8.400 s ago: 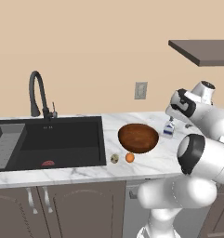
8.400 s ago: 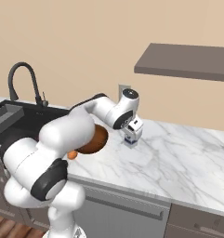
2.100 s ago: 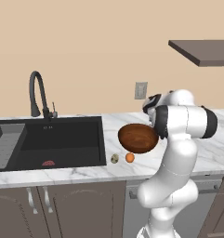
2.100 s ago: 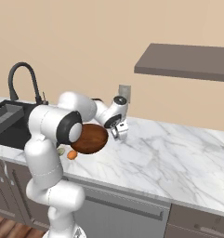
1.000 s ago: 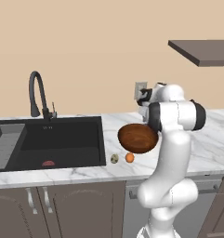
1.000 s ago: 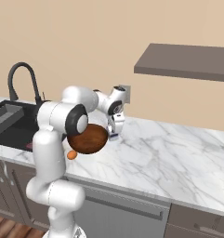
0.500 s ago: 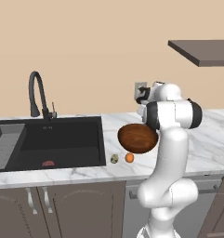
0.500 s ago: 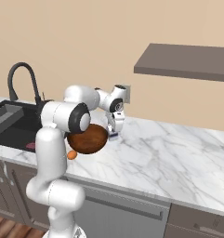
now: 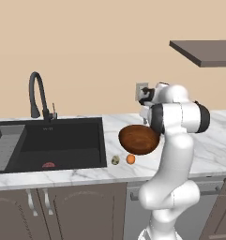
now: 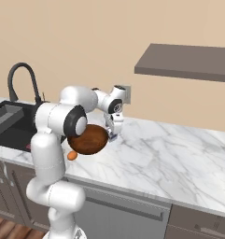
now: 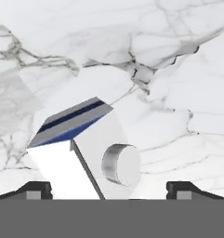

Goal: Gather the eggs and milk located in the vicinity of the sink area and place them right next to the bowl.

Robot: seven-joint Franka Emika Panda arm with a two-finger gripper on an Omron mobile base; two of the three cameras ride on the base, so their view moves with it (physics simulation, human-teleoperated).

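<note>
**Milk carton stands between spread pincer tips beside the bowl**

In the hand view the pincer (image 11: pixel 108 188) is released: its two dark fingertips (image 11: pixel 35 189) sit wide apart at either side, clear of the milk carton (image 11: pixel 85 153) between them. The carton is a white gable-top box with a blue and grey band across its side and a round white cap on the sloped face, resting on the white, grey-veined marble table (image 11: pixel 178 69).

From the left base view, nearest the table's front edge lie the two small oval eggs, the speckled pale egg (image 9: pixel 115 160) and the plain orange-brown egg (image 9: pixel 131 159), just beside each other and close to the front of the bowl (image 9: pixel 139 139) (a wide, smooth, reddish-brown wooden round). To the left is the black rectangular sink (image 9: pixel 48 143), with a flat red thing (image 9: pixel 48 165) on its floor and a black gooseneck faucet (image 9: pixel 38 96) behind. In the right base view the carton (image 10: pixel 113 137) sits just beyond the bowl's far right rim, under the pincer.
</note>
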